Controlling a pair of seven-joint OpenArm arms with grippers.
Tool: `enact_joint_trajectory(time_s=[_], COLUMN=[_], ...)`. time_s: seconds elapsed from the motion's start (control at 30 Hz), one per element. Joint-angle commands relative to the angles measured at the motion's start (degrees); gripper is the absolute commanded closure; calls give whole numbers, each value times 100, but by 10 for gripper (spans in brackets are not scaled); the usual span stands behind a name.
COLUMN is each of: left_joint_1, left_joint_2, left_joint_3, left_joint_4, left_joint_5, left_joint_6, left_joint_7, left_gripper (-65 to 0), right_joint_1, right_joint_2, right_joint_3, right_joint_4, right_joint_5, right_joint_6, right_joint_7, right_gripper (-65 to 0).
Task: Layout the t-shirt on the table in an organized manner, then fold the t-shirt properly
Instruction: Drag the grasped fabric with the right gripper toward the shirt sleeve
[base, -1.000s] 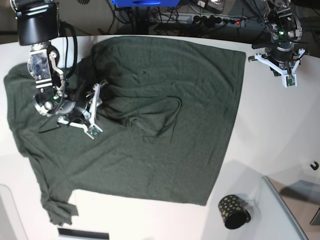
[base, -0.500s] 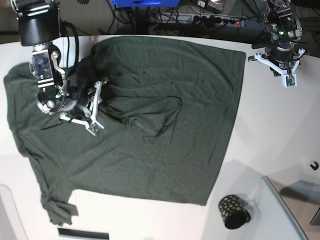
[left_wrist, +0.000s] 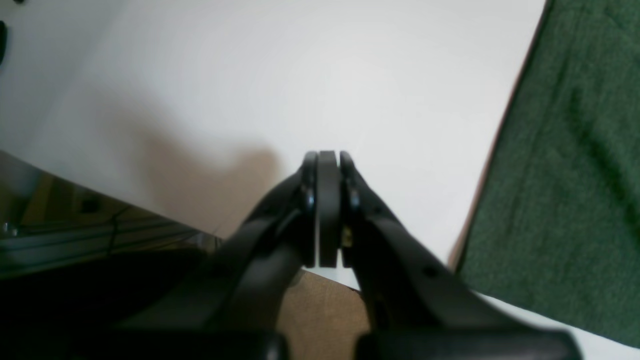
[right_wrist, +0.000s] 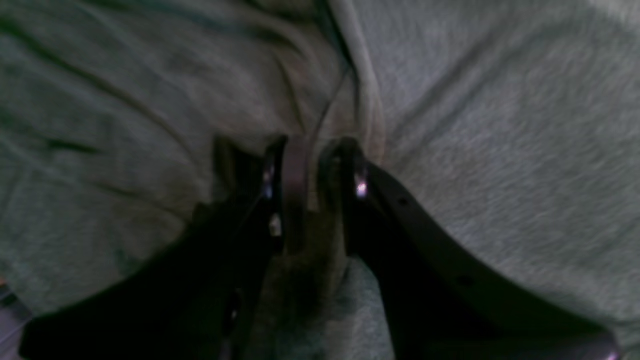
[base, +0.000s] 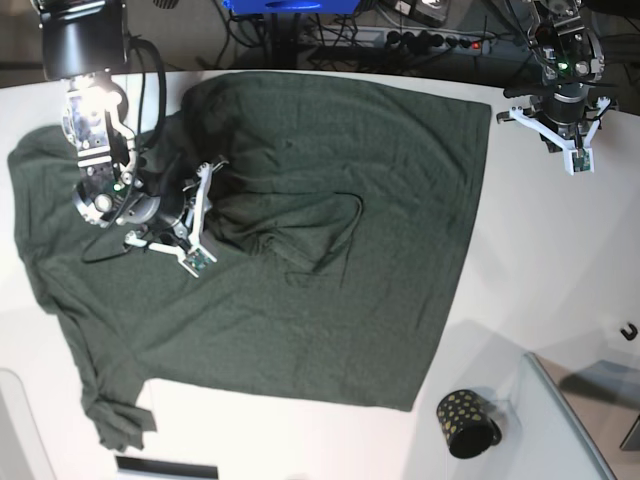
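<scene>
The dark green t-shirt (base: 330, 230) lies spread over the white table (base: 540, 260), with rumpled folds near its middle and left. My right gripper (base: 210, 213) rests on the shirt's left part. In the right wrist view the right gripper (right_wrist: 320, 160) is shut on a raised fold of the t-shirt (right_wrist: 490, 130). My left gripper (base: 570, 148) hovers at the far right corner, off the shirt. In the left wrist view the left gripper (left_wrist: 327, 157) is shut and empty over bare table (left_wrist: 250, 75), with the t-shirt's edge (left_wrist: 565, 175) to its right.
A small black cup with gold dots (base: 467, 422) stands at the front right, next to a grey tray (base: 575, 425). A small black hook (base: 628, 331) lies at the right edge. Cables and a power strip (base: 430, 40) run behind the table.
My right gripper has shifted a little to the right and up on the shirt. The left arm has not moved.
</scene>
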Motion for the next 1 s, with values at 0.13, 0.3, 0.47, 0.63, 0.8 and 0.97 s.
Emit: enact_joint_trajectory(time_s=[0.13, 0.3, 0.47, 0.63, 0.8, 0.97], left_joint_1=[-12, -29, -12, -3, -3, -3], left_joint_2=[-58, -58, -58, -58, -58, -58], left_joint_3=[-32, -32, -32, -32, -32, -32], left_joint_4=[80, 80, 80, 80, 80, 80], left_joint_5=[15, 24, 15, 15, -2, -2], left_joint_6=[31, 31, 31, 31, 31, 31], left_joint_7=[-99, -99, -99, -99, -99, -99], left_gripper=[0, 0, 0, 0, 0, 0], right_joint_1=[-133, -230, -292, -318, -318, -256], right_joint_2=[57, 40, 14, 14, 14, 14], right_joint_3=[24, -11, -29, -29, -29, -20], right_joint_4=[661, 793, 749, 573, 310, -121], right_joint_5=[48, 48, 39, 39, 39, 39], right_joint_6=[25, 25, -10, -19, -19, -19], right_joint_7=[-395, -404, -412, -395, -193, 27], right_gripper=[-98, -104, -167, -216, -216, -216])
